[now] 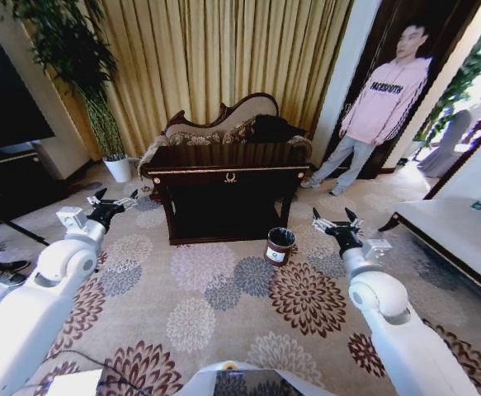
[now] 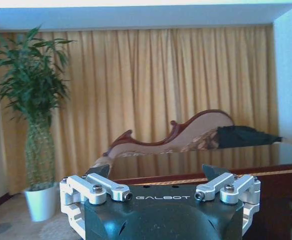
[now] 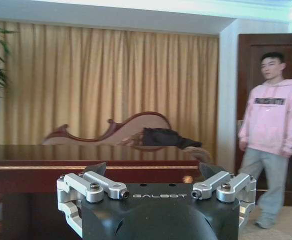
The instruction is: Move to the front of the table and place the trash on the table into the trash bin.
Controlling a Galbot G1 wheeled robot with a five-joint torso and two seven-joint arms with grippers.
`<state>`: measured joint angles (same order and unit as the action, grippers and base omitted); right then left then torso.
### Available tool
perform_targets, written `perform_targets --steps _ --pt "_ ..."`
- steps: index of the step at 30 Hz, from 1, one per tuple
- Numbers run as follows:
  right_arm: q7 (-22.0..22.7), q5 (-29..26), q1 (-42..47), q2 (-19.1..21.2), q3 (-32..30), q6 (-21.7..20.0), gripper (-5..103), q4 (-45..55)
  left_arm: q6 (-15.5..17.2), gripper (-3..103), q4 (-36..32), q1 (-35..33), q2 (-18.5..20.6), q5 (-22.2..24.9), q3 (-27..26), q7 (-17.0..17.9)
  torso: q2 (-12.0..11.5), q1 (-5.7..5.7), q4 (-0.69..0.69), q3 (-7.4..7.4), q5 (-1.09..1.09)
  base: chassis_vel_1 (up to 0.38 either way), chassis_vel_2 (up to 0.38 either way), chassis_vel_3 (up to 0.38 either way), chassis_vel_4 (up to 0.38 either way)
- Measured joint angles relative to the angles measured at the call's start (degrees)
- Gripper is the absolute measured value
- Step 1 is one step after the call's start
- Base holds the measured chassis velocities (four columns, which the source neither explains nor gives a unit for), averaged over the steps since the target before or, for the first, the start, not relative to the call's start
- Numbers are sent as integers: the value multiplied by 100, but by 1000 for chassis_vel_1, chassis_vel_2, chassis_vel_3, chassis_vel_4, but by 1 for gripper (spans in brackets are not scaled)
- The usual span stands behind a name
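Note:
The dark glossy table [image 1: 228,172] with gold trim stands ahead across the carpet, some way from me. Its top edge also shows in the left wrist view [image 2: 286,175] and the right wrist view [image 3: 60,160]. The small round dark trash bin [image 1: 280,245] sits on the floor by the table's front right leg. The trash is out of view. My left gripper [image 1: 112,199] [image 2: 156,172] is held up open at the left, short of the table. My right gripper [image 1: 334,218] [image 3: 153,170] is open at the right, a little right of the bin. Both hold nothing.
A carved sofa [image 1: 228,124] with dark cloth on it stands behind the table, before gold curtains. A potted plant [image 1: 100,124] is at the back left, a dark cabinet [image 1: 9,177] at the left, and a low white bench [image 1: 455,231] at the right. Flowered carpet [image 1: 223,289] lies between me and the table.

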<state>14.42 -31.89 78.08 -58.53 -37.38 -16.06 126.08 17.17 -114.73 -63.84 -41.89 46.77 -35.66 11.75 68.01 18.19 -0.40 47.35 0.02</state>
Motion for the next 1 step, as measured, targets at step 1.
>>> perform_targets --steps 1 --pt "-75 -152 57 56 -41 -51 100 97 -43 100 -14 -23 13 15 -19 -91 0 0 0 0 0 0 0 0 0"
